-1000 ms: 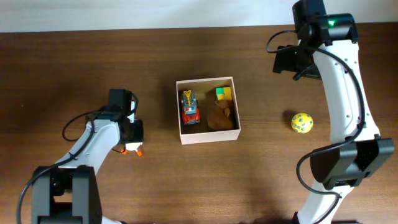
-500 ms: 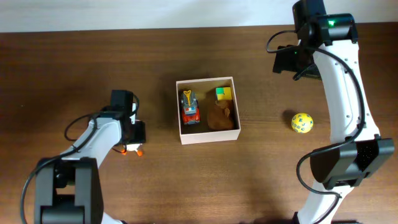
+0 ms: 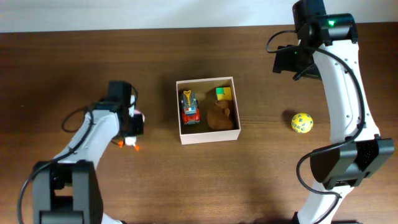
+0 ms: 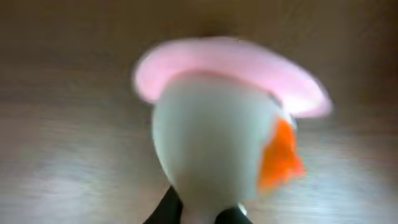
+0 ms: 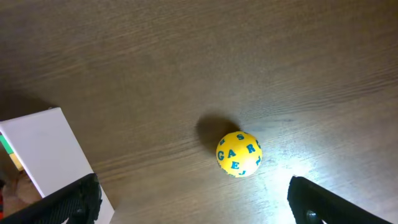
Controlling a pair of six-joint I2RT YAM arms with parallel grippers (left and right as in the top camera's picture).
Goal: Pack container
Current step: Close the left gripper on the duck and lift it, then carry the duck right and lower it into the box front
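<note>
The container [image 3: 209, 139] is a square white-walled box at the table's middle, and its white wall [image 5: 42, 149] shows at the left of the right wrist view. It holds a red toy truck [image 3: 190, 107], a brown plush [image 3: 219, 116] and a green-and-yellow block [image 3: 223, 93]. My left gripper [image 3: 132, 128] is to the left of the box, shut on a white toy with a pink hat and orange beak [image 4: 214, 143]. That toy fills the left wrist view, between the dark fingertips [image 4: 166, 211]. My right gripper [image 5: 199, 205] hangs open above a yellow ball [image 5: 239, 154].
The yellow ball [image 3: 301, 122] with blue letters lies on the wood to the right of the box. The right arm's white links [image 3: 345, 93] run down the table's right side. The left arm's base [image 3: 65, 196] stands at the front left.
My left gripper has shut on the white toy and shifted slightly toward the back of the table with it. The right arm has not moved.
</note>
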